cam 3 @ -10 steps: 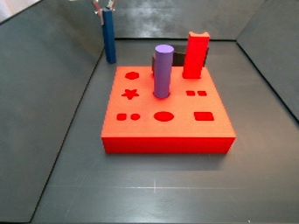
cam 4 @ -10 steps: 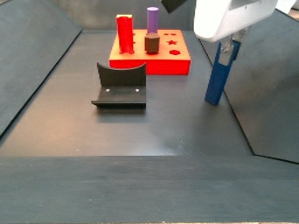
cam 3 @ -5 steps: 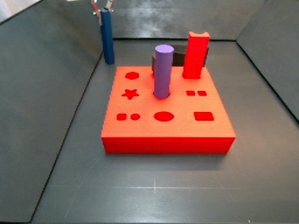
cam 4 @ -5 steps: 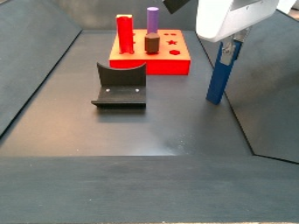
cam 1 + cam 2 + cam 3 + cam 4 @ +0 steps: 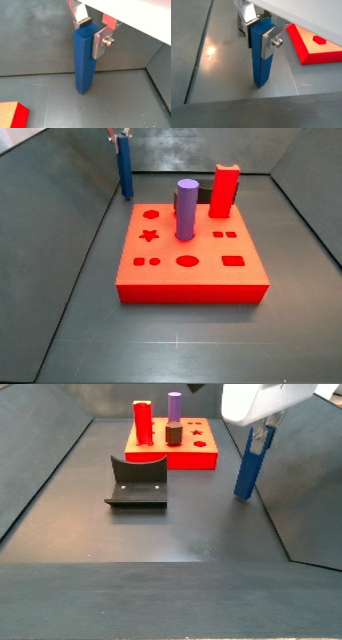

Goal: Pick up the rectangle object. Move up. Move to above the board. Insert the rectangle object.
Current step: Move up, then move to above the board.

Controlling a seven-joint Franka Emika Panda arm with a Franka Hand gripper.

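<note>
The rectangle object [image 5: 83, 62] is a tall dark-blue bar, upright, with its lower end close to the floor. My gripper [image 5: 90, 31] is shut on its top end, a silver finger [image 5: 100, 44] pressed flat on each side. The other wrist view shows the same grip: gripper [image 5: 260, 34], bar [image 5: 260, 57]. In the side views the bar [image 5: 124, 170] [image 5: 249, 469] hangs under the gripper [image 5: 118, 137] [image 5: 262, 432] near a wall, away from the board. The board [image 5: 201, 278] [image 5: 198, 456] is a red-orange slab with shaped holes.
A purple cylinder [image 5: 186, 208] [image 5: 175, 406] and a red block [image 5: 223, 190] [image 5: 140, 422] stand in the board. The fixture [image 5: 138, 482] sits on the floor in front of the board. The dark walls slope up around the floor; one rises close behind the bar.
The gripper has risen slightly with the blue bar in it; the bar's lower end sits a little higher than a second ago. Nothing else moved.
</note>
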